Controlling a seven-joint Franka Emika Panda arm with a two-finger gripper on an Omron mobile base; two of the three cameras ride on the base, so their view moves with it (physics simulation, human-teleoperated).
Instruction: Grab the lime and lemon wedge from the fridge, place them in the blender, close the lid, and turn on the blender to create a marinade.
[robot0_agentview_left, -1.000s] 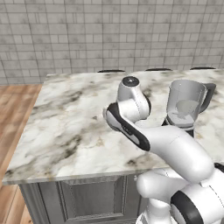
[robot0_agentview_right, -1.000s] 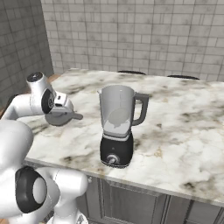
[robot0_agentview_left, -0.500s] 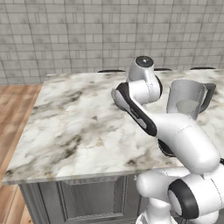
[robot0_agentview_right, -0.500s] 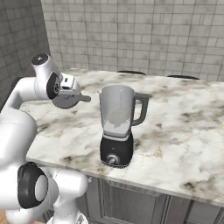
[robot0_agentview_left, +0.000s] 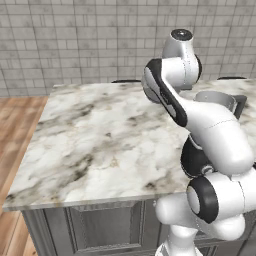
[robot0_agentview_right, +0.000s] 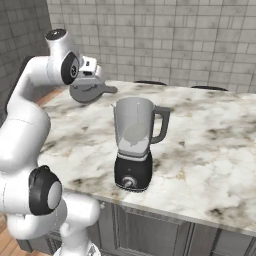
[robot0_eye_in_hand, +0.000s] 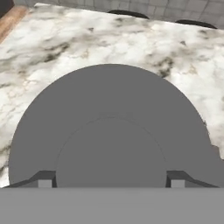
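Up close, lid (robot0_eye_in_hand: 111, 131) between claw (robot0_eye_in_hand: 110, 183) fingertips; counter beyond.

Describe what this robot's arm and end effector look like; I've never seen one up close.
The arm is glossy white, built from thick rounded segments linked by dark, disc-like joints, with a black band along one link in the left base view. No loose cables show. The end effector ends in two small dark grey finger tips.

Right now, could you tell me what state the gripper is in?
Gripper: closed on the lid, held up above the counter.
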